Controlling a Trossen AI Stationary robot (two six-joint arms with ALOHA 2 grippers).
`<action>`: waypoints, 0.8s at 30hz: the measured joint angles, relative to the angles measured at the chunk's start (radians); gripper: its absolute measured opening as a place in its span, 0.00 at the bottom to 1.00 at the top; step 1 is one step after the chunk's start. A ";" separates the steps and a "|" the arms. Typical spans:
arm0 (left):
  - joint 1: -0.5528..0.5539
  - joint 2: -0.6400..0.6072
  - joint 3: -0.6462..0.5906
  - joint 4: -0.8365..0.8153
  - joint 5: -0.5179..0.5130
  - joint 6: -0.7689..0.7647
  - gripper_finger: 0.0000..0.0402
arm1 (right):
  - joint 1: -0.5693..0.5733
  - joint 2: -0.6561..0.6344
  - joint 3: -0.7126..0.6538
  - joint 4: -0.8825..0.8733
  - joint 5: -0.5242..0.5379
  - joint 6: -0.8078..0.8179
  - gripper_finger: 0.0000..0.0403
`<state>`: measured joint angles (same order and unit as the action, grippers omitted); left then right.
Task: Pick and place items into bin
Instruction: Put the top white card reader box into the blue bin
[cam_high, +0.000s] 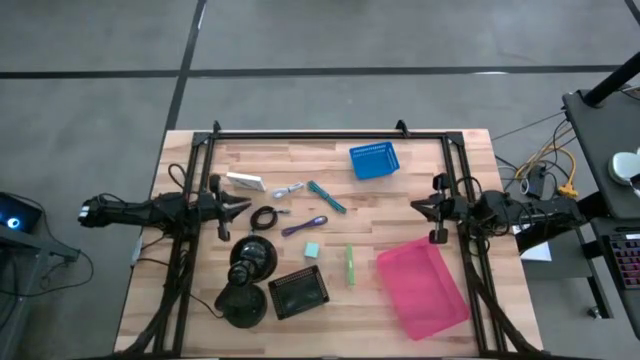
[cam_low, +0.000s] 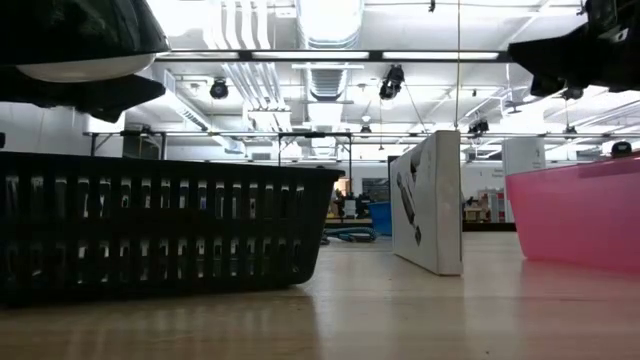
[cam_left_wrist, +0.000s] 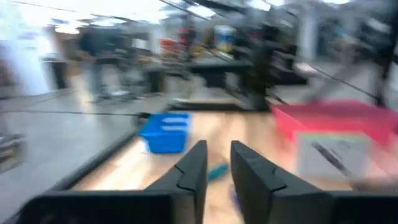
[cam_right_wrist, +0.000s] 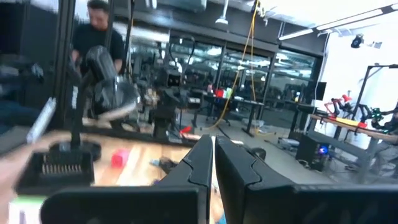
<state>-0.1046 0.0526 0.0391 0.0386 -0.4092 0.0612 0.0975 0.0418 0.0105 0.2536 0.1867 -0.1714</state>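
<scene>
At the left of the high view we see the left gripper stretched level over the table's left edge with its fingers a narrow gap apart, holding and touching nothing, its tips just below the white packet and left of the coiled black cable. Across the middle lie the bundled teal cable, the purple pen, the pale teal cube and the green stick, with the blue bin above them and the pink bin at lower right. At the right, the right gripper reaches level from the table's right edge, its fingers pressed together on nothing.
</scene>
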 joint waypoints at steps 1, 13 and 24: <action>0.001 -0.001 0.000 0.014 -0.035 0.003 0.20 | 0.000 0.000 0.000 0.006 0.000 0.009 0.02; 0.000 0.007 0.009 0.115 0.007 0.023 0.45 | 0.000 0.007 0.000 0.014 0.081 -0.099 0.02; 0.000 0.131 0.083 0.110 0.019 0.030 0.45 | 0.000 0.020 0.000 0.005 0.108 -0.036 0.02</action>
<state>-0.1043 0.1835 0.1224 0.1491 -0.3902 0.0910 0.0971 0.0620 0.0105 0.2588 0.2948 -0.2073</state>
